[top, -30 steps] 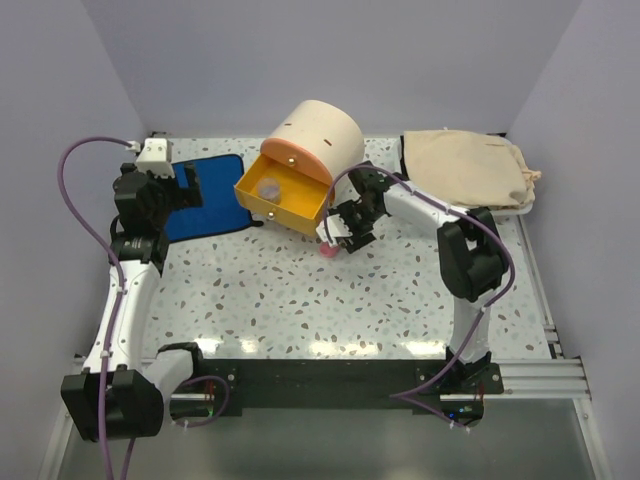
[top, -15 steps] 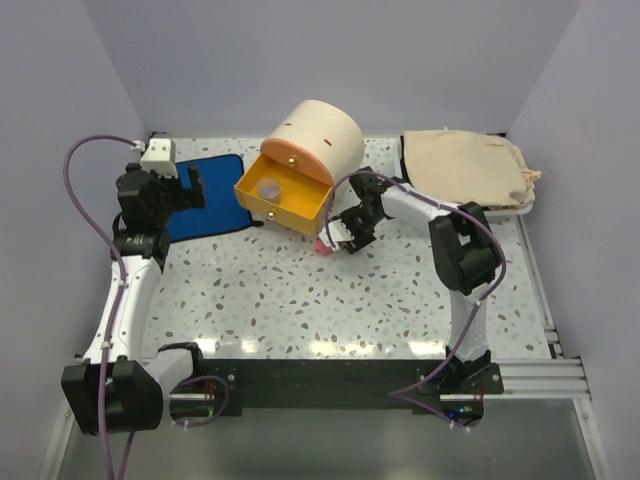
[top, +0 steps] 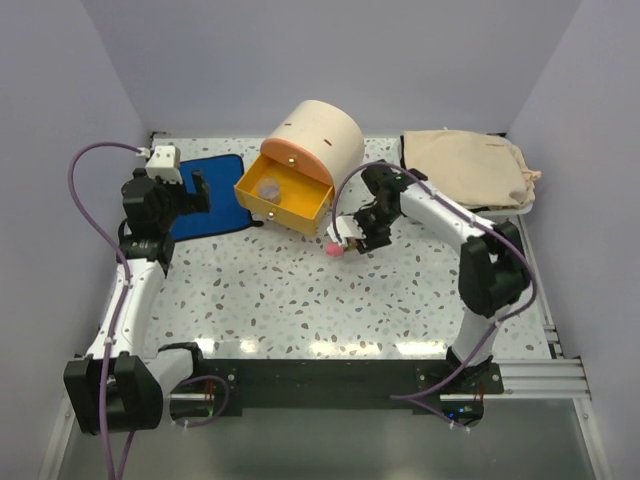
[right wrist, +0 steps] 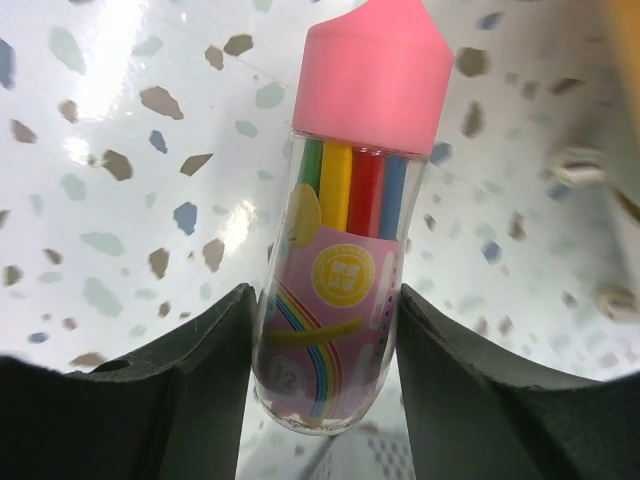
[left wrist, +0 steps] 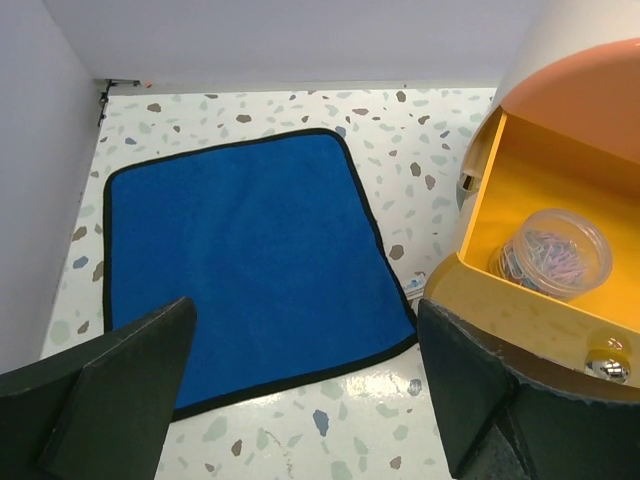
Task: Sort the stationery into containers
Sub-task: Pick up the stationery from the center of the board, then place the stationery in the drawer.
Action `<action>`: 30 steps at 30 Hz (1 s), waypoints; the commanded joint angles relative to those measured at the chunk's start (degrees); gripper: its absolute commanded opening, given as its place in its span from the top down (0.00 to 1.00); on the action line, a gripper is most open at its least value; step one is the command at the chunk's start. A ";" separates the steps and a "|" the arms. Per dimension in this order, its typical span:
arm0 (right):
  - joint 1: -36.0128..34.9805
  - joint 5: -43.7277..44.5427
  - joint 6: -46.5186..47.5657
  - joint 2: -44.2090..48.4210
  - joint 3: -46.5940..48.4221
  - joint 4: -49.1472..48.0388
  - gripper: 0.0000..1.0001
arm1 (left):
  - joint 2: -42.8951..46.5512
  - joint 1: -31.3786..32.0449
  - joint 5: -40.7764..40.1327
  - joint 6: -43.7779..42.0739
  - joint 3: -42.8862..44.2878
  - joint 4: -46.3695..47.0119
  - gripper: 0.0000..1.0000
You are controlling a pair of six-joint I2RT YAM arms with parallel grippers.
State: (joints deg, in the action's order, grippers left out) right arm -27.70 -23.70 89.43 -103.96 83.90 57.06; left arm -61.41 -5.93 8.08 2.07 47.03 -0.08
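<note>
My right gripper [top: 352,238] is shut on the pink transparent tube [right wrist: 345,250], pink cap pointing away, coloured sticks inside; its pink cap shows in the top view [top: 334,249] just above the table, right of the open yellow drawer [top: 283,200]. The drawer sticks out of the beige cylindrical cabinet [top: 315,135] below its orange drawer front [top: 295,156] and holds a clear jar of paper clips [left wrist: 552,253]. My left gripper [left wrist: 305,390] is open and empty above the near edge of the blue cloth [left wrist: 240,260]. The other stationery is out of view.
A white tray with a beige bag [top: 465,170] lies at the back right. The yellow drawer's small knob [left wrist: 607,366] is to the right of my left gripper's right finger. Grey walls stand behind and at both sides.
My right gripper has moved a little right and toward me with the tube, away from the drawer's corner. My left gripper has edged slightly right over the cloth.
</note>
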 commanded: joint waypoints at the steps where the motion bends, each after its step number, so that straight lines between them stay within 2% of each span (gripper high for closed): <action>1: -0.86 -3.98 -13.03 12.89 4.34 6.13 1.00 | -0.20 -0.13 -0.43 3.20 -1.94 7.11 0.04; 5: -1.12 -4.08 -27.88 23.07 6.63 2.20 1.00 | -1.52 -0.13 0.62 4.00 -1.76 8.77 0.04; 7: -1.91 -2.23 -35.50 23.81 8.03 -0.89 1.00 | -2.31 -0.13 1.41 4.17 -1.59 9.39 0.04; 9: -2.09 0.32 -42.11 19.34 14.60 -0.29 1.00 | -3.62 -0.13 2.38 4.61 -1.15 10.09 0.04; 10: -2.09 1.19 -49.89 17.15 21.50 0.07 1.00 | -4.15 -0.22 2.64 5.05 -0.71 10.27 0.04; 11: -2.18 1.90 -53.79 14.08 25.57 0.51 1.00 | -4.68 -0.22 3.08 5.14 -0.36 10.36 0.05; 13: -2.79 4.00 -62.92 5.38 33.92 3.23 1.00 | -5.83 -0.13 3.26 5.23 0.43 10.36 0.05; 14: -3.32 5.41 -64.89 2.30 43.10 4.71 1.00 | -6.09 -0.13 3.17 5.40 0.61 10.36 0.05; 15: -3.76 6.81 -66.30 -4.17 48.15 9.08 1.00 | -6.35 -0.13 3.09 5.58 0.61 10.45 0.05; 16: -4.46 7.26 -68.14 -7.19 58.21 11.47 1.00 | -6.36 -0.13 3.00 5.67 0.52 10.53 0.05; 19: -6.21 9.46 -69.56 -14.32 67.78 17.03 1.00 | -5.92 -0.22 2.65 6.11 0.09 10.27 0.05; 21: -7.01 10.08 -69.39 -13.29 64.84 15.21 1.00 | -5.22 -0.22 2.47 6.37 -0.27 10.01 0.05; 22: -7.71 9.56 -69.56 -10.85 59.24 13.88 1.00 | -4.87 -0.22 2.30 6.46 -0.62 9.83 0.05; 24: -8.24 8.94 -70.26 -9.33 55.16 12.21 1.00 | -3.82 -0.13 1.51 6.55 -1.14 9.48 0.05; 30: -9.03 7.18 -75.36 -11.08 52.77 11.33 1.00 | -1.18 -0.13 -0.08 6.28 -3.52 7.90 0.05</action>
State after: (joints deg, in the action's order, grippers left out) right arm -36.58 -15.79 19.11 -118.98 136.05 70.00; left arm -65.60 -5.93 9.63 7.90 45.04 6.39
